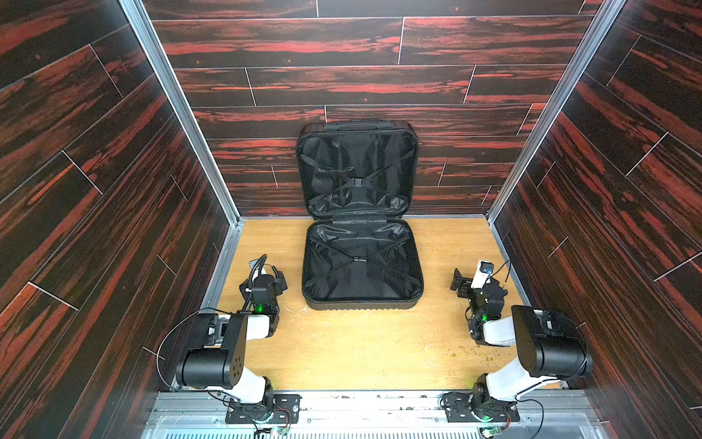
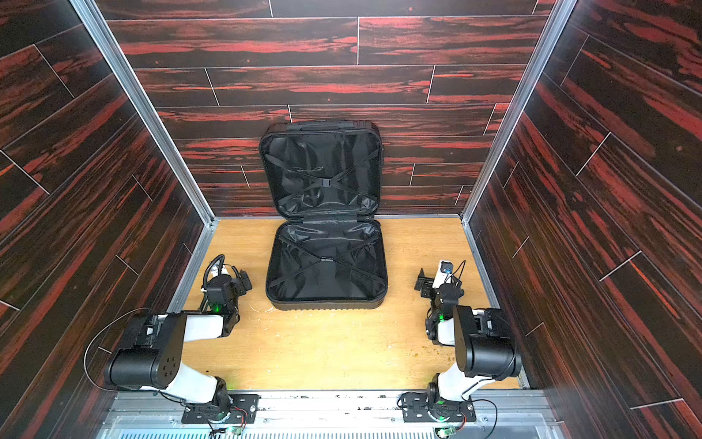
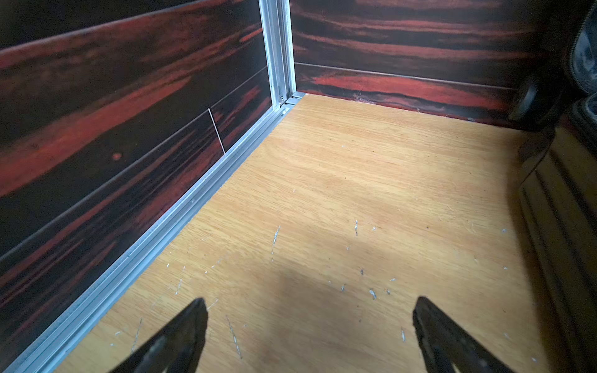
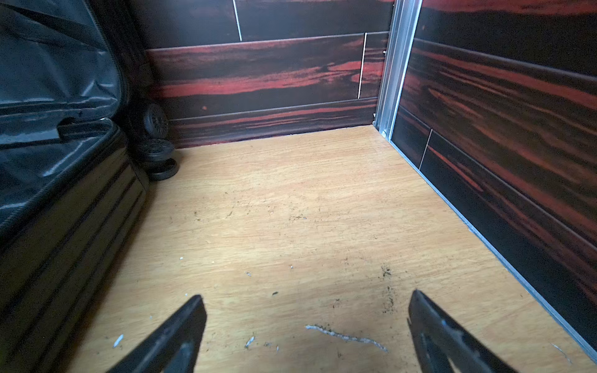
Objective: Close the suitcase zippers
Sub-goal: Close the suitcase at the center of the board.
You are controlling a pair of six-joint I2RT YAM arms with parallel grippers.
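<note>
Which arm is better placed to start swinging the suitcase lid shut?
Probably left: the left fingers, open, sit closer to the suitcase than the right fingers; neither touches it.

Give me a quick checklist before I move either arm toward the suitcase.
1. Lid shut, ready for zipping: not ok; it stands open, upright at the back wall.
2. Left gripper open and empty: ok.
3. Right gripper open and empty: ok.
4. Both grippers apart from the suitcase: ok; one on each side, not touching.
5. Lower shell free of loose items: ok.
6. Zipper pulls located: cannot tell; none visible.
</note>
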